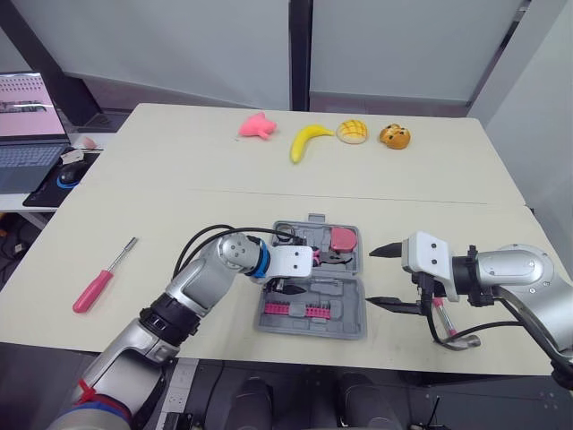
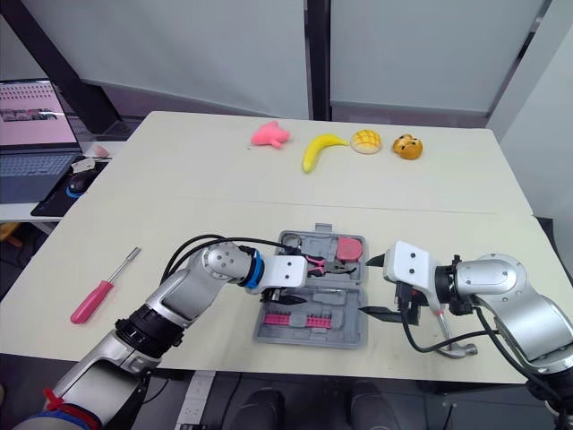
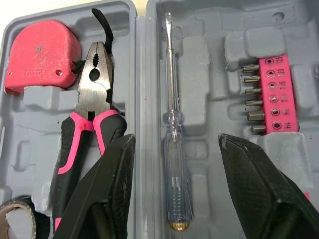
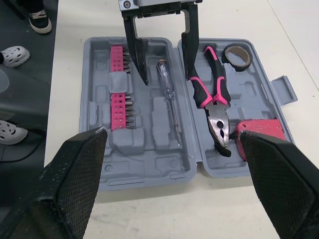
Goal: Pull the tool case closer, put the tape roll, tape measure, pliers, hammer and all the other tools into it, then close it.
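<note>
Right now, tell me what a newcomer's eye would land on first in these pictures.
The open grey tool case at the table's near edge stands out, with pink-handled pliers and a red tape measure lying in it. The left gripper hangs over it, fingers open either side of a clear-handled screwdriver, and the right gripper is open beside the case. A pink screwdriver lies alone on the table to the left.

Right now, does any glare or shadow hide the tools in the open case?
Left wrist view: mild shine on the pliers and the clear screwdriver, nothing hidden. Right wrist view: even light, faint shadow along the tool case edge. Left eye view: table evenly lit, laptop screen glowing bright.
</note>
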Motion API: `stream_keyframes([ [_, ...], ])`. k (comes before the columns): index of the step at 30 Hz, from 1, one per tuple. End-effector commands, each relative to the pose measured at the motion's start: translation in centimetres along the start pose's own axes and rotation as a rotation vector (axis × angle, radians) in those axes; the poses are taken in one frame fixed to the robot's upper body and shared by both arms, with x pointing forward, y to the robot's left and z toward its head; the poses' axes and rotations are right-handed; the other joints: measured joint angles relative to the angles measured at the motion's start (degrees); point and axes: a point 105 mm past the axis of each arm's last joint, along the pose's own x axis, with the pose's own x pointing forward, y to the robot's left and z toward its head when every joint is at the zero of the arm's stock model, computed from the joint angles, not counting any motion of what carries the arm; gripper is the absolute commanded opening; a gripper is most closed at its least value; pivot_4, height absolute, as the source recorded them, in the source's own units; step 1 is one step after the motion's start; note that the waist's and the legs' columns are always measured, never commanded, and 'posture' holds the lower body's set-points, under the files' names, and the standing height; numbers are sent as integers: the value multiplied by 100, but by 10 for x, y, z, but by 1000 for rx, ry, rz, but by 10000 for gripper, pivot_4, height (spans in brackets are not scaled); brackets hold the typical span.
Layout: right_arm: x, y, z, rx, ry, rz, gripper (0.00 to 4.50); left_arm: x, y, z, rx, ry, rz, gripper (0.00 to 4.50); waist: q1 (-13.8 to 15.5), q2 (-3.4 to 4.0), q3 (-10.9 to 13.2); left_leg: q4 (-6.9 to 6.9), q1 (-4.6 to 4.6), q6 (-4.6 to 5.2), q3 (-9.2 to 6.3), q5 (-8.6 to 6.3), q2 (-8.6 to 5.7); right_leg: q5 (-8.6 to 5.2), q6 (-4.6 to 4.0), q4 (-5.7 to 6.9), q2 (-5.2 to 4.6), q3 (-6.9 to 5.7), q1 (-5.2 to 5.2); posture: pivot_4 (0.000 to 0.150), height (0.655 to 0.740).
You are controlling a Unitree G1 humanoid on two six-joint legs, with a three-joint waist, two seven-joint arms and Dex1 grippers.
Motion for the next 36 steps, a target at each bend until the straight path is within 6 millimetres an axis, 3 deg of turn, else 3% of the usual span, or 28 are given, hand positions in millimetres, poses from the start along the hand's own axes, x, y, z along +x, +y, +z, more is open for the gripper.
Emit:
stream_keyframes([
  [1,-4,-3,8,-36,-11,-14,45000,-4,7,8,32,-15,29,27364,0,0,0,0,0,0,0,0,0,0,0,0,0,0,0,1500,7400],
  [11,-4,-4,7,-37,-9,-16,45000,-1,9,8,31,-20,41,27364,0,0,0,0,0,0,0,0,0,0,0,0,0,0,0,1500,7400],
  [19,-5,-3,5,-35,-3,-15,45000,1,11,8,20,-27,51,1780,1,0,0,0,0,0,0,0,0,0,0,0,0,0,0,1500,7400],
  [20,-5,-3,5,-35,-3,-16,45000,1,11,9,19,-29,51,483,1,0,0,0,0,0,0,0,0,0,0,0,0,0,0,1500,7400],
  [36,-5,-2,5,-28,-1,-21,45000,12,10,11,11,-45,40,483,1,0,0,1,0,0,0,0,0,0,0,1,0,0,0,1500,7400],
])
